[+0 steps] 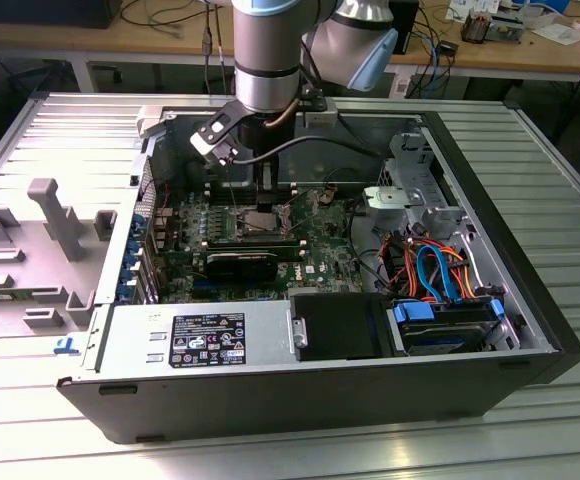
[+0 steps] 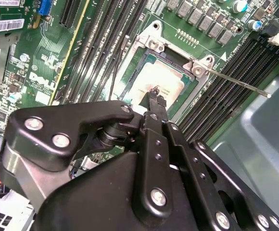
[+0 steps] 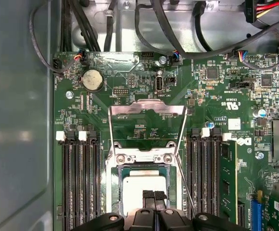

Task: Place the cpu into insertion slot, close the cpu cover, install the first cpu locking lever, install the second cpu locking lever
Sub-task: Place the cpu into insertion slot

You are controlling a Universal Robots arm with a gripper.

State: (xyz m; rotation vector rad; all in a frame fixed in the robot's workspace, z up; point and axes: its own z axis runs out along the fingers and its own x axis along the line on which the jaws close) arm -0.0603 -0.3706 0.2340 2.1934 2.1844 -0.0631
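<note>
The cpu (image 3: 139, 187) lies flat in the insertion slot (image 3: 142, 157). The cpu cover (image 3: 146, 108) is swung up open, and a thin locking lever (image 2: 235, 83) sticks free beside it. The fingers (image 3: 149, 196) of the gripper (image 3: 154, 196) are together, tips at the chip's top. Black memory slots (image 3: 79, 183) flank the socket. In the exterior view a long black block (image 1: 242, 265) sits at 6 o'clock from it and coloured cables (image 1: 435, 270) at 4. The open computer case (image 1: 270, 400) rests on a ridged metal counter (image 1: 530, 430), with wooden desks (image 1: 100, 40) at 12.

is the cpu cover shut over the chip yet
No, the cpu cover lies flipped open away from the socket, leaving the cpu uncovered.
</note>
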